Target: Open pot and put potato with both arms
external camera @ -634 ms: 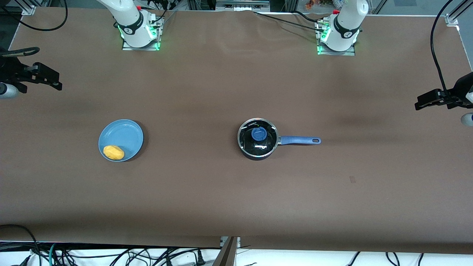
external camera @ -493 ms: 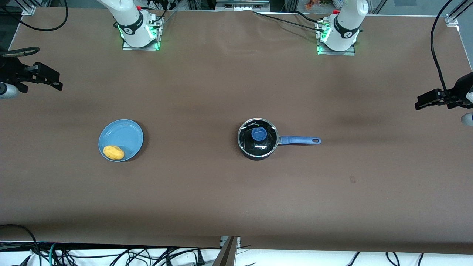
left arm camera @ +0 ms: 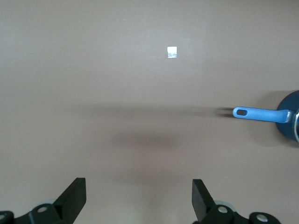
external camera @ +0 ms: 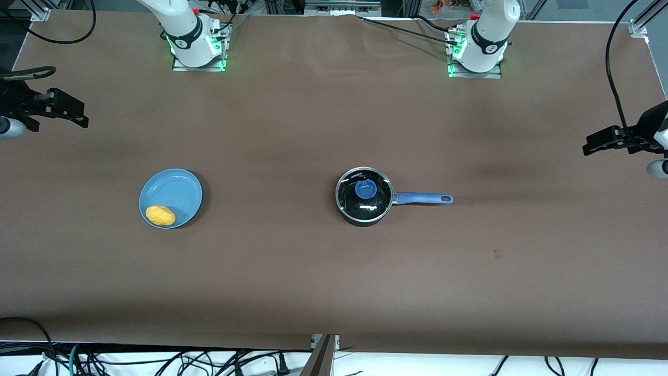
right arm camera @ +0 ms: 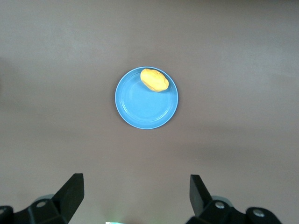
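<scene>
Pot point(external camera: 364, 196) lidded, potato point(external camera: 160, 215) on plate point(external camera: 177, 188) toward right arm's end; left gripper point(left arm camera: 138, 198) and right gripper point(right arm camera: 135, 193) both w/ fingers apart (holding nothing).

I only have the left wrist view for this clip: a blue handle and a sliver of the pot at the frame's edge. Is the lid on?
Observer: Yes, the glass lid sits on the pot, blue knob up.
Operator: Where's the potato?
Observer: The potato lies on a blue plate toward the right arm's end of the table.
Operator: Is the right gripper on it?
Observer: No, the right gripper hangs open above the plate, holding nothing.
</scene>
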